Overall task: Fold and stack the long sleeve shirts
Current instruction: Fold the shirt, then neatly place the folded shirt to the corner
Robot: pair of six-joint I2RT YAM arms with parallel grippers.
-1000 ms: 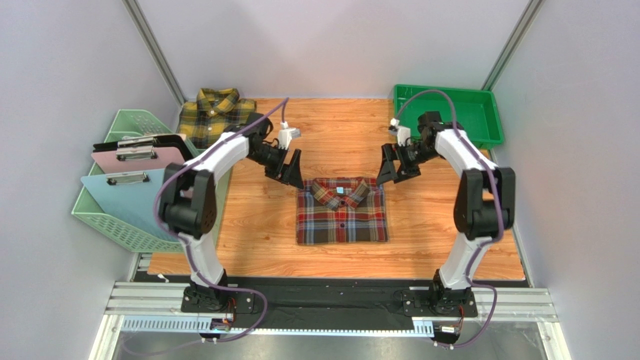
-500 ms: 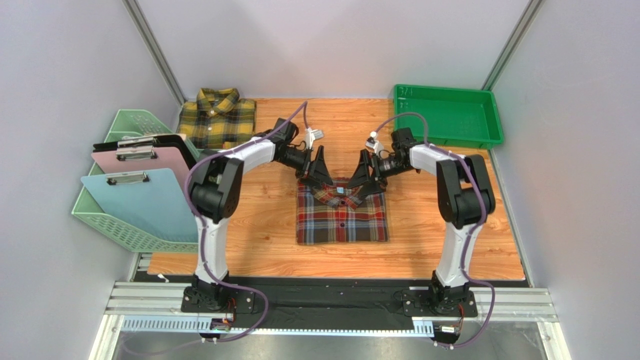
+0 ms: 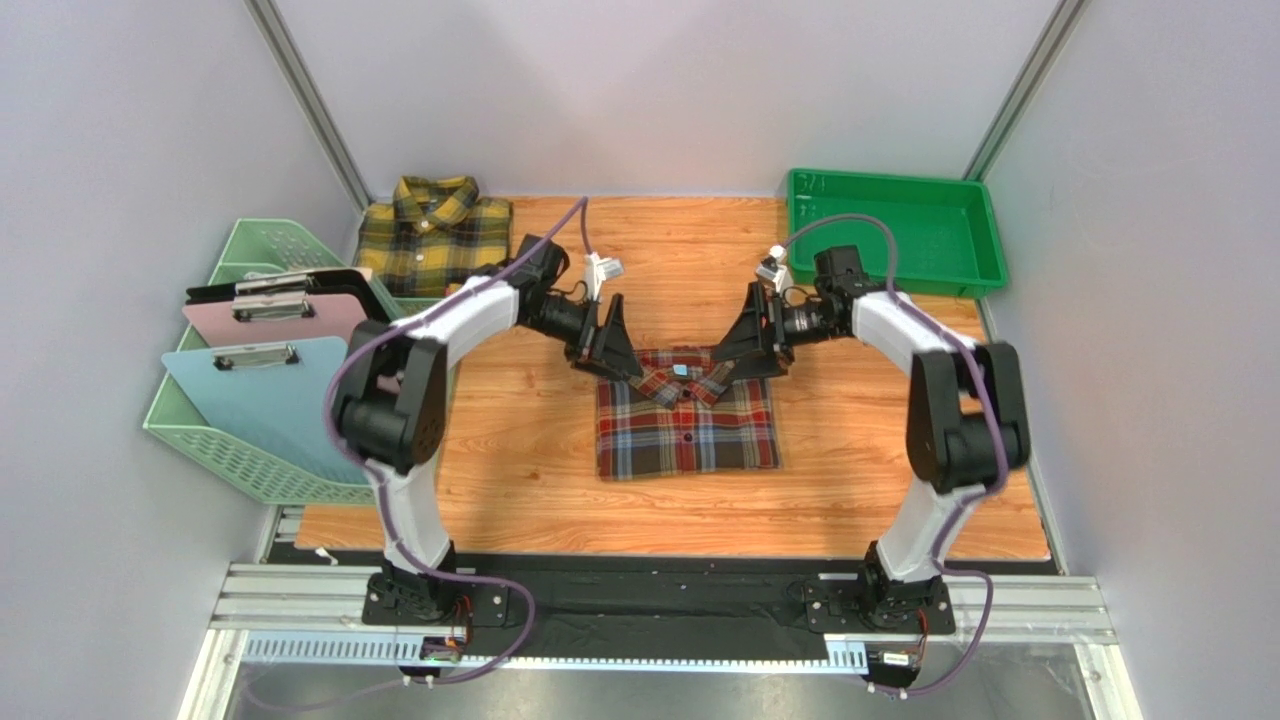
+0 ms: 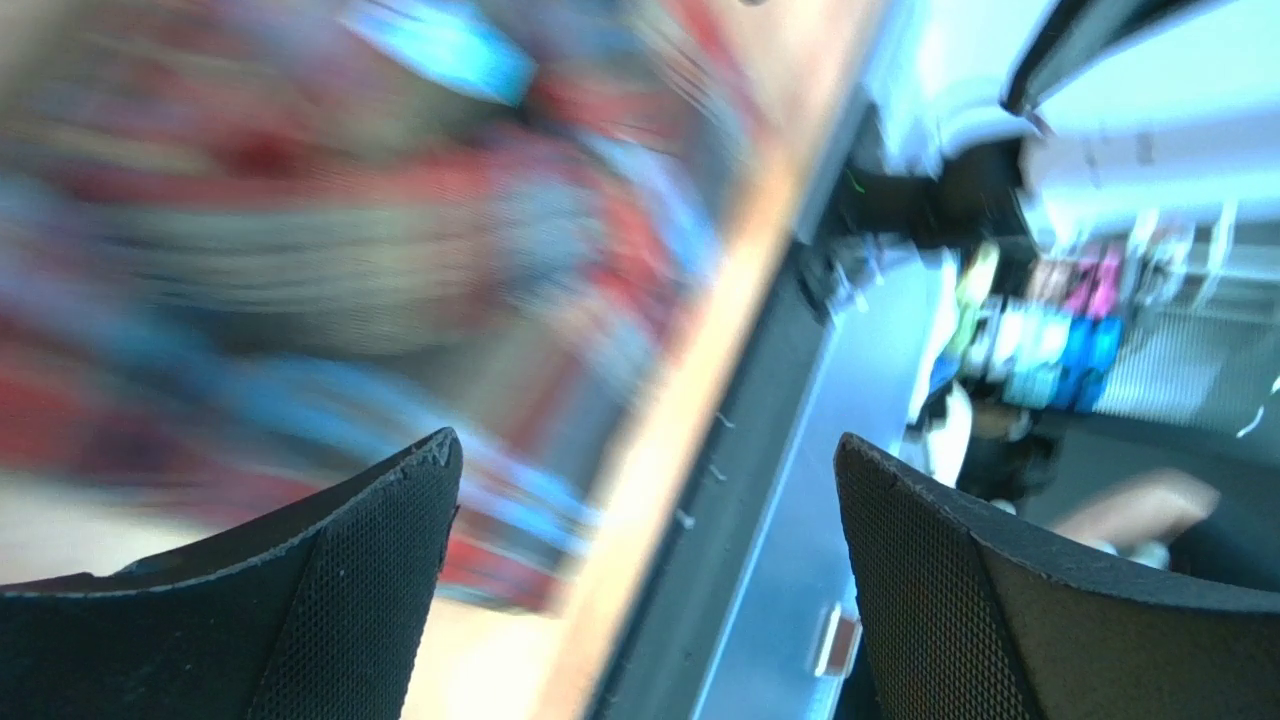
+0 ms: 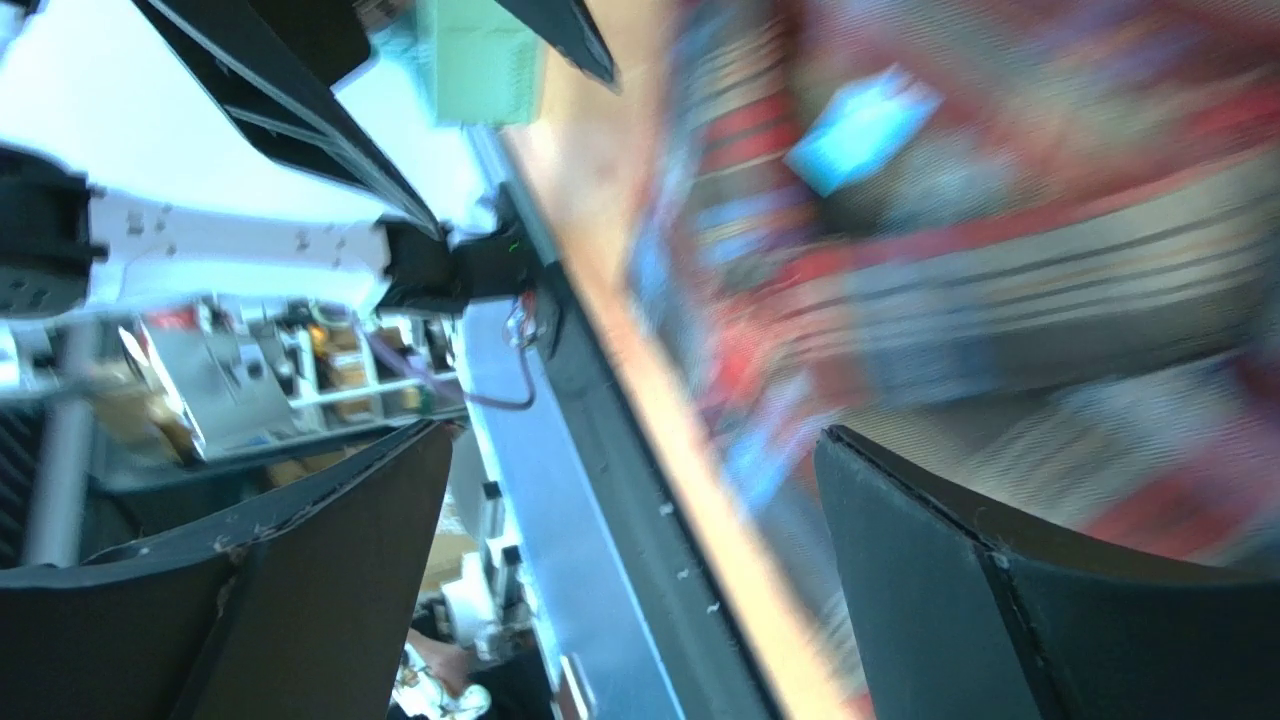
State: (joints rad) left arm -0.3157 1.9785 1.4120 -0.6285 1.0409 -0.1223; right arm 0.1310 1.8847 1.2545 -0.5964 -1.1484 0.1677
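Long sleeve shirts: yellow shirt (image 3: pixel 433 236) folded at far-left corner; left gripper (image 3: pixel 609 342) jaws apart, empty, by left shoulder of red shirt (image 3: pixel 688 428), folded mid table (image 3: pixel 511 488); right gripper (image 3: pixel 747 342) jaws apart, empty, by right shoulder; likely stacking next; pinch both shoulders through all layers, lift level so folds hold.

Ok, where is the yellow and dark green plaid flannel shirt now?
The yellow plaid flannel shirt lies folded at the far left corner of the wooden table in the top view, next to the far end of the pale green plastic basket.
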